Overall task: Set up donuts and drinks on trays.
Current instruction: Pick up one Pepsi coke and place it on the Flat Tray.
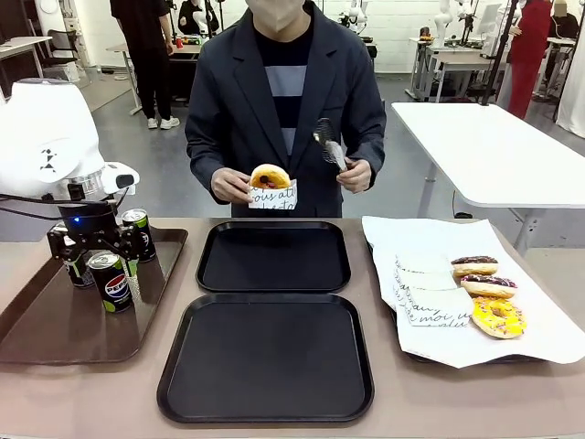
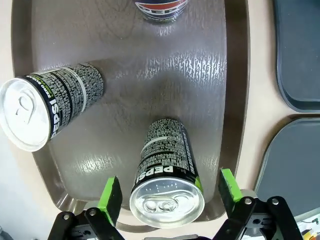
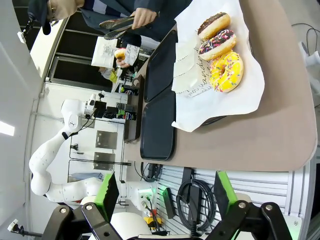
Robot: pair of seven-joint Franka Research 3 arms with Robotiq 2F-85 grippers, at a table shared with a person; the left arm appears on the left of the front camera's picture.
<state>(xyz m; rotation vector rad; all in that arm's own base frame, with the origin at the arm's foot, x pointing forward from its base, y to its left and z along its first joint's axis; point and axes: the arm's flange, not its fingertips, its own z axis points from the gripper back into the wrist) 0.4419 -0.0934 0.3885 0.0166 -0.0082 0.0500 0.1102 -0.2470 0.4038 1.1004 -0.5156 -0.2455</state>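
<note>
Green pads (image 2: 111, 199) of the left gripper (image 2: 170, 197) stand wide apart either side of the silver top of one upright can (image 2: 165, 160) on the brown tray (image 2: 200, 75), clamping nothing; the right gripper (image 3: 165, 195) hangs parted and empty, clear of the table (image 3: 285, 125). Both black trays (image 1: 272, 258) lie bare, the person's hand (image 1: 228, 183) holding a sleeved donut (image 1: 271, 176) beyond the far one. Risk: closing this high on the rim may let the can slip or topple against its neighbour (image 2: 50, 110), and a carry across could meet that hand.
</note>
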